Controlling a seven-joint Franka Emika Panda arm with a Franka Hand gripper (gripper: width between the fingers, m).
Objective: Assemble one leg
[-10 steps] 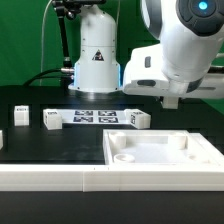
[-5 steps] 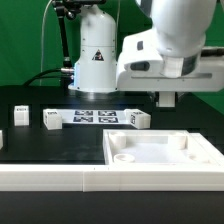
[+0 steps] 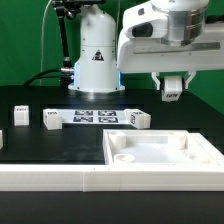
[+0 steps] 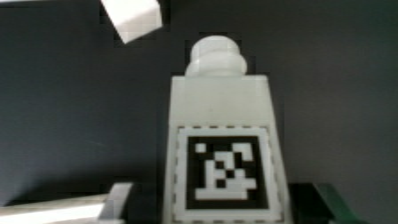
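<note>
My gripper (image 3: 172,90) hangs above the table at the exterior view's right, behind the tabletop, and is shut on a white leg (image 3: 172,87). In the wrist view the leg (image 4: 222,120) sits between the two fingers (image 4: 111,200), its black-and-white tag facing the camera and its rounded peg end pointing away from the gripper. Three more legs lie on the black table: one (image 3: 22,116), one (image 3: 51,119) and one (image 3: 139,119).
The large white tabletop (image 3: 205,155) with corner sockets lies at the front right. The marker board (image 3: 95,116) lies between the loose legs. The robot base (image 3: 97,55) stands behind. A white rail (image 3: 50,178) runs along the front. Another white piece (image 4: 134,18) shows in the wrist view.
The arm has risen, lifting the gripper with the leg higher above the table. The loose legs and tabletop have not moved.
</note>
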